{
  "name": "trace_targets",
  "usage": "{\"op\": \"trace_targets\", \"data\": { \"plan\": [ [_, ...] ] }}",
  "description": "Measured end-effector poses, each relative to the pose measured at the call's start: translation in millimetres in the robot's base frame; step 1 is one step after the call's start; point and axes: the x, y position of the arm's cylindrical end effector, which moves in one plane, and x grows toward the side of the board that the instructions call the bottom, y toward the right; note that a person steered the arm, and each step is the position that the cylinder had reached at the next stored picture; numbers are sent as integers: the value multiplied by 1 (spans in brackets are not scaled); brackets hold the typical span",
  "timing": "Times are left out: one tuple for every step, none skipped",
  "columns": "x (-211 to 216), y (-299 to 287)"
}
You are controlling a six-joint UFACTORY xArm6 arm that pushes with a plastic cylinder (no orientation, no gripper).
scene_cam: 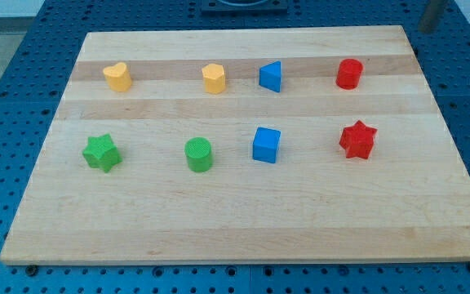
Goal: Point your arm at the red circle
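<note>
Red circle top right, untouched; my tip visible top right, off the board. Board: two red, two blue, two green, two yellow blocks.

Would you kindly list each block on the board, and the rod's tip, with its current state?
red circle: upright, top row, far right, untouched
blue triangle: top row, alone
yellow hexagon: top row, alone
yellow heart: top row, far left
red star: bottom row, below the red circle, apart from it
blue cube: bottom row, alone
green circle: upright, bottom row
green star: bottom row, far left
my tip: top right, off the board
</note>
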Motion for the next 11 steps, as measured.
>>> {"op": "trace_targets", "data": {
  "plan": [
    [-1, -1],
    [-1, -1],
    [0, 9],
    [46, 9],
    [82, 8],
    [82, 5],
    [82, -13],
    [107, -24],
    [136, -28],
    [157, -63],
    [161, -122]
  ]
}}
